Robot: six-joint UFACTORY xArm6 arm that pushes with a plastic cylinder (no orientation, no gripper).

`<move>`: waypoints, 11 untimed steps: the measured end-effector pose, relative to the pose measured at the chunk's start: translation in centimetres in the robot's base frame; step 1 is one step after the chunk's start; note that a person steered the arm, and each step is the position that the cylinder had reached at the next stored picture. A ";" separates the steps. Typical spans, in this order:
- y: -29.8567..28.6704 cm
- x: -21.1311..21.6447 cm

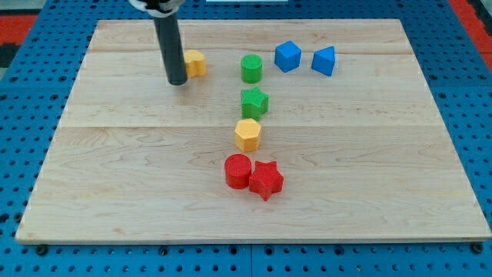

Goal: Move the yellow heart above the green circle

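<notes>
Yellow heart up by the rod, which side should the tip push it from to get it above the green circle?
Push the yellow heart on its left face, where my tip already sits beside it. Angle rightward and slightly up, since the green circle lies right at similar height.

Lab: blue pegboard (23, 115) under wooden board (369, 154)

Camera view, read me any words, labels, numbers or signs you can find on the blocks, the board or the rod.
None: no text, number or sign shows on the wooden board, the coloured blocks, the rod with my tip, or the blue pegboard around it.
</notes>
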State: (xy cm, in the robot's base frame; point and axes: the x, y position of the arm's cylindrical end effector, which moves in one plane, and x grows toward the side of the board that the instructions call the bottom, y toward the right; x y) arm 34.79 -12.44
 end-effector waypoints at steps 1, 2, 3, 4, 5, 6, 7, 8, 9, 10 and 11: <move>-0.1 -0.4; -0.1 -0.4; -0.7 -1.3; 4.5 -4.3; 8.4 -4.9; 8.4 -5.0; 8.4 -5.2; 9.1 -5.8; 9.1 -6.2; 9.2 -6.8; 9.3 -7.0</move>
